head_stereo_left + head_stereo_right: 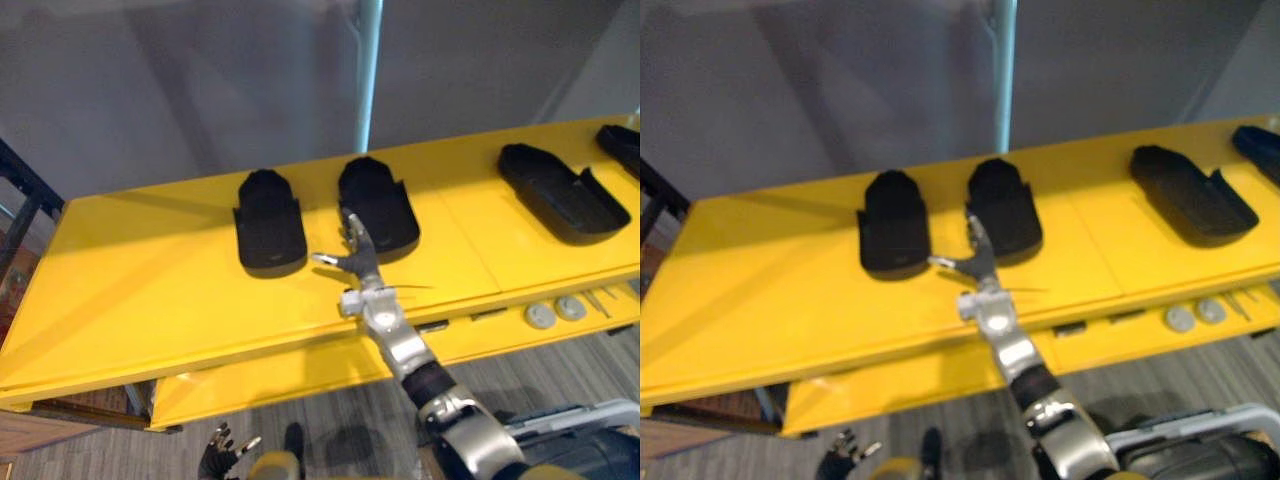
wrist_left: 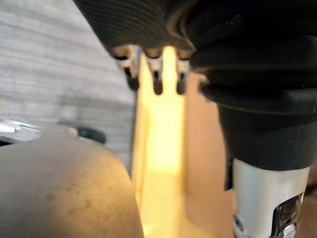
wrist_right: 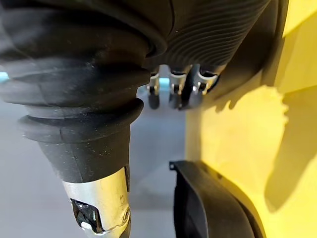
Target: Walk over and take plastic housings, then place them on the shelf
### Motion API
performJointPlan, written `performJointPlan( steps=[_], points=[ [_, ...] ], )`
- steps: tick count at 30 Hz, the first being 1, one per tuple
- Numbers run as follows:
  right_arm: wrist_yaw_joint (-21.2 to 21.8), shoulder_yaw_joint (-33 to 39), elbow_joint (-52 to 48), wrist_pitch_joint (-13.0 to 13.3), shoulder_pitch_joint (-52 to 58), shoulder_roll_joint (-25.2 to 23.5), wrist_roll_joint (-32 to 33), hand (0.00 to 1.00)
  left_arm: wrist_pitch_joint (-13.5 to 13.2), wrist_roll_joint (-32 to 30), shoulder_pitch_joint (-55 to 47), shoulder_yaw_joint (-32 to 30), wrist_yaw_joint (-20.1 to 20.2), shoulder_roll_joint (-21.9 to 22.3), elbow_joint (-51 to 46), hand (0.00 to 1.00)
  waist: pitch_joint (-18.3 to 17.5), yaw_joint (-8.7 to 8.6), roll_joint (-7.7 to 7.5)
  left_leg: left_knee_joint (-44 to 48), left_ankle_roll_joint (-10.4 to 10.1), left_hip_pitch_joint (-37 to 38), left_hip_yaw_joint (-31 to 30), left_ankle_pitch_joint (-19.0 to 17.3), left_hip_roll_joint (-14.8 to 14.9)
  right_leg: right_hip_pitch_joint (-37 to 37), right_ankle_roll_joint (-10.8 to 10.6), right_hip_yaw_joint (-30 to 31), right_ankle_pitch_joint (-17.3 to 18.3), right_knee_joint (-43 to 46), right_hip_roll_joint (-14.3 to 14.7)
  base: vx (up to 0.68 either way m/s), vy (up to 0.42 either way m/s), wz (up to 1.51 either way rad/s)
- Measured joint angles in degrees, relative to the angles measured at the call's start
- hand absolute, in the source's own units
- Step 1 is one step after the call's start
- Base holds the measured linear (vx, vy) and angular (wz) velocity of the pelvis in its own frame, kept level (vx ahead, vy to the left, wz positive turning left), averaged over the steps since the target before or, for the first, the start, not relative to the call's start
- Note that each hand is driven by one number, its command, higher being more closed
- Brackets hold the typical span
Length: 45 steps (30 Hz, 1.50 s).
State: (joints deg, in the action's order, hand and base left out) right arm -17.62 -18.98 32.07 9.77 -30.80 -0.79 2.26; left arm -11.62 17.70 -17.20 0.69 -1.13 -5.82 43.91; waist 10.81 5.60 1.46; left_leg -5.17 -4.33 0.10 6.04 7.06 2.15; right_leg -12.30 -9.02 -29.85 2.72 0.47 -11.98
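Four black plastic housings [image 1: 893, 225] lie in a row along the top of the yellow shelf [image 1: 140, 290]: the leftmost housing [image 1: 270, 225], the second housing [image 1: 385, 200] just beside it, the third housing [image 1: 560, 192] well apart toward the robot's right, and the fourth housing [image 1: 622, 148] cut off at the edge of view. The right hand [image 1: 360, 264] reaches out over the shelf from the lower right. Its fingers [image 1: 352, 232] are straight and a little spread, the thumb [image 1: 326, 259] sticks out toward the leftmost housing, and the hand holds nothing. The fingertips lie over the near left corner of the second housing; whether they touch it or hover just above it I cannot tell. The gap between the two left housings sits just to the left of those fingers. From the right wrist, a housing's dark rim [image 3: 208, 208] shows against the yellow surface past the fingers. The left hand [image 1: 220, 455] hangs low near the grey plank floor [image 1: 560, 370], below the shelf's front edge, with its fingers loose, apart and empty. On the lower tier [image 1: 300, 375] sit two small round silver discs [image 1: 555, 312]. A pale post [image 1: 368, 70] rises behind the shelf against a grey wall [image 1: 150, 80].
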Motion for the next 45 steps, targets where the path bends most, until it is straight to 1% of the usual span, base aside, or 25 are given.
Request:
performJointPlan(
  steps=[6,14,18,21,24,25,26,27,28,29,30,32,34,35,37,39,40,41,42,43,44,45],
  points=[
    [-3.5,1.0,0.1,-1.2,-1.1,0.0,-1.3,0.0,-0.5,0.3,0.4,0.0,0.0,-0.1,0.0,0.0,1.4,-0.02,-0.14,0.0,0.2,1.0,0.0,-0.2,-0.2,-1.0,-0.3,-0.1,0.2,0.0,-0.2,0.0,0.0,0.0],
    [-7.5,3.0,0.1,-1.8,-1.4,0.0,-3.3,0.0,-0.5,0.4,0.5,0.1,-0.1,-0.1,0.0,0.0,1.7,-0.05,-0.11,0.0,0.4,0.9,0.1,-0.3,-0.8,-0.9,-0.5,0.0,0.2,0.1,-0.9,0.0,0.0,0.0],
    [-7.4,3.6,0.1,-1.6,-1.5,-0.1,-3.3,0.0,-0.5,0.4,0.5,0.1,-0.1,-0.3,-0.1,0.0,1.9,-0.05,-0.39,0.0,0.4,1.0,0.3,-0.3,-1.0,-0.9,-0.6,0.1,0.1,0.1,-1.0,0.0,0.0,0.0],
    [-6.3,3.7,0.2,-1.1,-1.5,-0.1,-3.0,0.0,-0.5,0.4,0.6,0.1,-0.1,-0.4,-0.1,0.0,1.9,-0.05,-0.46,0.0,0.4,1.0,0.4,-0.3,-1.0,-0.9,-0.6,0.1,0.1,0.1,-1.1,0.0,0.0,0.0],
    [-2.2,3.5,0.4,0.5,-1.4,0.0,-1.8,0.0,-0.5,0.3,0.5,0.1,-0.1,-0.4,-0.1,0.0,1.9,-0.08,-0.46,0.0,0.6,1.1,0.6,-0.4,-0.9,-0.9,-0.6,0.2,0.1,0.1,-1.1,0.0,0.002,-0.02],
    [1.2,3.0,0.5,2.0,-1.4,0.0,-0.7,0.0,-0.5,0.3,0.5,0.1,0.0,-0.4,-0.1,0.0,2.0,-0.08,-0.47,0.0,0.6,1.1,0.6,-0.4,-0.9,-0.9,-0.6,0.2,0.1,0.1,-1.1,0.0,0.0,0.0],
    [2.3,2.7,0.5,2.5,-1.4,0.0,-0.6,0.0,-0.5,0.3,0.5,0.1,0.0,-0.4,-0.1,0.0,2.0,-0.08,-0.49,0.0,0.6,1.1,0.6,-0.4,-0.9,-0.9,-0.6,0.2,0.1,0.1,-1.1,0.0,0.0,0.0],
    [3.9,1.9,0.4,3.6,-1.4,0.0,-0.2,0.0,-0.5,0.3,0.5,0.1,0.0,-0.4,-0.1,0.0,2.0,-0.08,-0.52,0.0,0.6,1.1,0.6,-0.5,-0.9,-0.9,-0.6,0.3,0.1,0.1,-1.1,0.0,0.0,0.0],
    [6.0,0.3,0.0,5.3,-1.3,0.0,0.5,0.0,-0.5,0.2,0.6,0.1,0.0,-0.5,-0.1,0.0,2.0,-0.09,-0.62,0.0,0.6,1.1,0.6,-0.5,-0.9,-0.9,-0.6,0.3,0.1,0.1,-1.1,0.0,0.0,0.0],
    [6.9,-0.7,-0.8,5.9,-1.2,0.0,0.8,0.0,-0.6,0.2,0.6,0.0,0.0,-0.5,-0.1,0.0,2.1,-0.12,-0.68,0.0,0.7,1.1,0.7,-0.5,-0.9,-0.9,-0.6,0.4,0.1,0.1,-1.1,0.0,0.0,0.0],
    [8.2,-3.0,-3.8,6.5,-0.8,0.0,1.5,0.0,-0.6,0.1,0.6,0.0,0.0,-0.6,-0.1,0.0,2.1,-0.13,-0.8,0.0,0.7,1.1,0.8,-0.6,-0.9,-0.9,-0.6,0.5,0.1,0.1,-1.1,0.0,0.0,0.0],
    [9.0,-5.9,-8.9,6.8,-0.5,0.1,1.4,0.0,-0.7,-0.3,0.8,0.1,0.0,-0.5,-0.1,0.0,2.1,-0.09,-0.96,0.0,0.7,1.0,1.0,-0.6,-0.6,-0.5,-0.6,1.1,0.0,0.2,-0.9,0.0,0.0,-0.07],
    [7.9,-6.8,-15.0,6.7,-0.3,0.1,0.6,0.0,-0.8,-0.3,0.9,0.1,0.0,-0.5,-0.1,0.0,2.0,0.02,-1.09,0.0,0.7,0.8,1.5,-0.5,-0.3,0.3,-0.5,1.8,-0.1,0.8,-0.8,0.0,-0.001,-0.15],
    [5.5,-6.0,-20.1,6.2,0.0,0.2,-1.9,0.0,-0.8,-0.6,0.8,0.1,0.0,-0.5,-0.1,0.0,1.9,-0.05,-1.32,0.0,0.7,1.0,2.1,-0.5,-0.1,0.6,-0.2,2.3,-0.3,0.9,-0.7,-0.01,0.0,-0.23],
    [3.6,-4.3,-24.7,6.1,0.5,0.7,-3.8,0.0,-0.9,-0.7,0.8,0.1,-0.2,-0.6,0.0,0.0,1.5,-0.08,-1.77,0.0,0.7,0.9,2.9,-0.5,0.5,1.3,0.4,3.4,-0.7,1.0,-0.3,-0.03,-0.003,-0.25],
    [1.5,-1.3,-32.4,5.6,2.8,2.9,-5.5,0.0,-1.2,-0.8,0.7,0.0,-0.5,-1.2,0.2,0.0,0.9,-0.51,-2.84,0.0,0.5,0.9,3.9,-0.4,1.2,2.2,0.8,4.7,-0.9,1.0,0.3,-0.06,-0.017,-0.27],
    [1.4,-0.7,-34.2,5.2,3.6,3.7,-5.3,0.0,-1.4,-0.9,0.5,-0.1,-0.5,-1.2,0.3,0.0,0.7,-0.71,-3.05,0.0,0.5,0.9,3.9,-0.4,1.3,2.3,0.8,4.9,-0.9,1.0,0.4,-0.07,-0.02,-0.19],
    [1.6,0.6,-37.9,4.7,5.6,5.2,-4.4,0.0,-2.1,-1.2,0.2,-0.4,-0.5,-1.4,0.6,0.0,0.5,-1.65,-3.37,0.0,0.4,0.9,4.0,-0.4,1.4,2.3,0.8,4.8,-1.0,1.1,0.5,-0.07,-0.011,-0.07],
    [1.9,2.1,-41.8,4.2,8.4,6.4,-1.9,0.0,-2.4,-2.2,-0.1,-1.5,-0.5,-1.3,0.8,0.0,0.3,-2.51,-3.51,0.0,0.4,0.9,4.1,-0.2,1.5,2.6,0.8,4.9,-1.0,1.5,0.5,-0.08,-0.001,-0.04],
    [2.3,2.9,-43.3,3.9,9.9,7.1,-0.8,0.0,-2.8,-2.5,-0.2,-2.3,-0.5,-1.0,1.2,0.0,0.2,-2.99,-3.56,0.0,0.4,0.9,4.2,-0.2,1.5,3.0,0.8,5.0,-0.9,1.7,0.5,-0.08,0.013,-0.14],
    [2.6,5.0,-45.8,3.7,12.9,8.1,0.4,0.0,-3.0,-2.7,-0.2,-3.4,-0.5,-0.5,2.1,0.0,0.0,-3.36,-3.54,0.0,0.3,0.9,5.0,-0.3,1.6,3.6,0.9,5.5,-0.9,2.0,0.5,-0.08,0.021,-0.34],
    [2.6,7.5,-48.2,3.5,16.5,8.9,0.5,0.0,-3.1,-3.1,-0.3,-4.2,-0.5,-0.3,2.4,0.0,-0.4,-3.36,-3.61,0.0,0.2,0.8,6.1,-0.4,1.8,4.4,1.2,6.7,-0.7,2.0,0.7,-0.07,0.019,-0.37]
  ],
)
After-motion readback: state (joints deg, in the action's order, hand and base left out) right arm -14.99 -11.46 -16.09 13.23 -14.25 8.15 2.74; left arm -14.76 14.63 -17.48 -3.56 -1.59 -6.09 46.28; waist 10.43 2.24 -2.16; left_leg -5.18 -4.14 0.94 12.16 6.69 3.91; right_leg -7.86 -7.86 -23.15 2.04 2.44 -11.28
